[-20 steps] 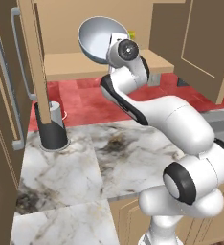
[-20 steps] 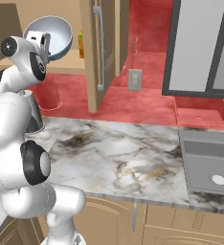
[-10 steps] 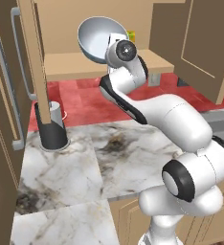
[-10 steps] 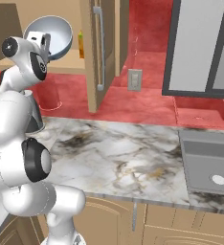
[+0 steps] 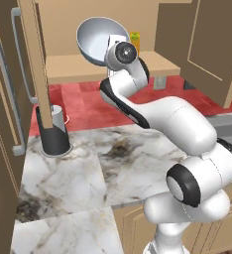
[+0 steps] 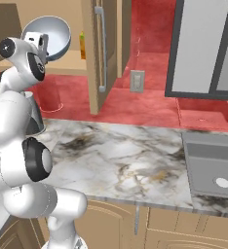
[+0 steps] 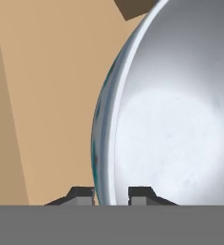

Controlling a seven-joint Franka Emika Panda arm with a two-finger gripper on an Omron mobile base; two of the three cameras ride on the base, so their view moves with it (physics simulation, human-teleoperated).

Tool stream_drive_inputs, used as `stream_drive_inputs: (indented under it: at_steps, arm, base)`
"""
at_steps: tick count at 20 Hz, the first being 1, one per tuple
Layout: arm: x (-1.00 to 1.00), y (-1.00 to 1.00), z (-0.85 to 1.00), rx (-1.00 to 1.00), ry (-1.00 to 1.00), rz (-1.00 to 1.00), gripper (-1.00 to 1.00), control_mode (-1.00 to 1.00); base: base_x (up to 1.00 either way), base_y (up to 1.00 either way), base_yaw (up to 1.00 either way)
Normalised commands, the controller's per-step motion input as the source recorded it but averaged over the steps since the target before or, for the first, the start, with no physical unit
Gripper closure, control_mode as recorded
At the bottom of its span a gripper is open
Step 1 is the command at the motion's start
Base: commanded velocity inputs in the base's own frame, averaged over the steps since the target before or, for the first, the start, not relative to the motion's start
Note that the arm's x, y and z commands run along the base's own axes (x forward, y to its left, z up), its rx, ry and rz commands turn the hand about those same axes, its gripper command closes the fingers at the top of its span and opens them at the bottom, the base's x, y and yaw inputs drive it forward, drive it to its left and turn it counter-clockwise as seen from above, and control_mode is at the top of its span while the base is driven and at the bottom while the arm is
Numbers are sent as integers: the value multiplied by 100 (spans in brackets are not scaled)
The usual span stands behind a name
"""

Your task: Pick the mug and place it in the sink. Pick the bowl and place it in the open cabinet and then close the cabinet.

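The bowl [image 5: 97, 40] is held by its rim in the hand [image 7: 112, 194], fingers nearly closed with the rim pinched between them, one inside and one outside. The bowl is tilted on edge, raised at the mouth of the open cabinet [image 5: 113, 67], above the shelf and just left of a small yellow carton [image 5: 134, 39] standing on it. Step in hand is judged to be the placing. The bowl should be rolled level so the foot faces down, then carried further in over bare shelf, clear of the carton and the open left door [image 5: 34, 59]. It should be lowered until the foot is seated before the fingers are opened. Release while tilted is best avoided: a roll off the shelf onto the tabletop [image 5: 88, 168] is likely. The right door [image 6: 100, 51] must be kept clear on withdrawal.
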Motion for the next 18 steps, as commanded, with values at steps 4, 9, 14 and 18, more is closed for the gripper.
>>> stream_drive_inputs:
  at_steps: [4, 9, 14, 18]
  arm:
    - [39, 12, 0, 0, 0, 0, -100, -100]
    - [28, 4, 0, 0, 0, 0, -100, -100]
    - [30, 4, 0, 0, 0, 0, -100, -100]
    - [6, 1, 0, 0, 0, 0, -100, -100]
  base:
    - [0, 0, 0]
    - [0, 0, 0]
    - [0, 0, 0]
    - [0, 0, 0]
